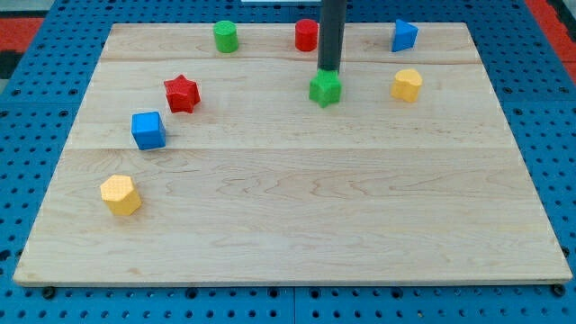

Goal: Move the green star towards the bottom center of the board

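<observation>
The green star [325, 88] lies on the wooden board [288, 225], right of centre in the upper part of the view. My tip [328, 69] stands just above the star on the view's top side, touching or nearly touching its upper edge. The rod rises straight up out of the view's top.
A green cylinder [225, 37], a red cylinder [307, 35] partly behind the rod, and a blue block [404, 35] line the top edge. A yellow block [407, 85] is right of the star. A red star [181, 93], blue cube [148, 130] and yellow block [121, 194] sit at the left.
</observation>
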You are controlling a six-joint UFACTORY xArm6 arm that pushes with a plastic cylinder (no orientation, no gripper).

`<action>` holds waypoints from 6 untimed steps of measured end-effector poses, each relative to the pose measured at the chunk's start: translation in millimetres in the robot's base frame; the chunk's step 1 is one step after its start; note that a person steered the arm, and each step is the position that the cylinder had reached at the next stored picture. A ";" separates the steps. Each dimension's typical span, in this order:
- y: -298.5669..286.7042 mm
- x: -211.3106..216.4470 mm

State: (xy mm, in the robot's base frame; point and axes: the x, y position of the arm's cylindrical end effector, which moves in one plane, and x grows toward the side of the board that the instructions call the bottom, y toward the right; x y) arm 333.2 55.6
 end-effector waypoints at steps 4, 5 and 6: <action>-57.6 158.2; -68.1 164.6; -77.4 144.9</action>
